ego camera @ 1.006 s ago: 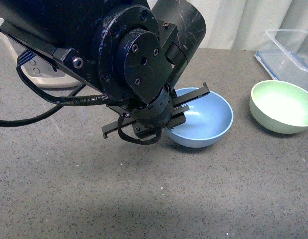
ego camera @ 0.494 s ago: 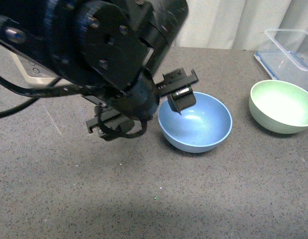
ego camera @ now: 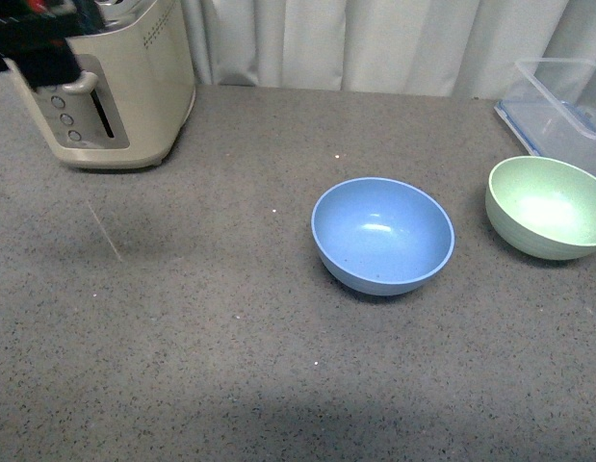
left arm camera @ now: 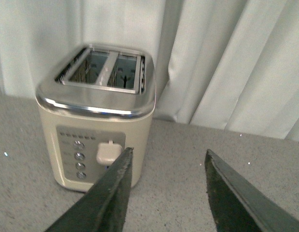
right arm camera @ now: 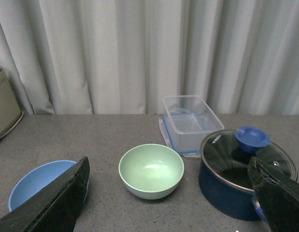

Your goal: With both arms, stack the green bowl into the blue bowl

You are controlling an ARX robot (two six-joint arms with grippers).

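Observation:
The blue bowl (ego camera: 382, 234) stands upright and empty in the middle of the grey counter; it also shows in the right wrist view (right arm camera: 35, 182), partly behind a finger. The green bowl (ego camera: 547, 206) stands upright and empty at the right edge, apart from the blue bowl; in the right wrist view (right arm camera: 151, 170) it lies between the open fingers, farther off. My left gripper (left arm camera: 166, 157) is open and empty, facing the toaster; only a dark blurred part of that arm (ego camera: 38, 38) shows at the top left of the front view. My right gripper (right arm camera: 168, 166) is open and empty.
A cream toaster (ego camera: 110, 87) (left arm camera: 96, 135) stands at the back left. A clear plastic container (ego camera: 562, 101) (right arm camera: 190, 121) stands behind the green bowl. A dark blue pot with a glass lid (right arm camera: 246, 171) stands beside the green bowl. Curtains hang behind the counter.
The left arm, which covered the blue bowl's left side, has pulled away up and left, almost out of the front view. The blue bowl stands uncovered. The green bowl has not moved.

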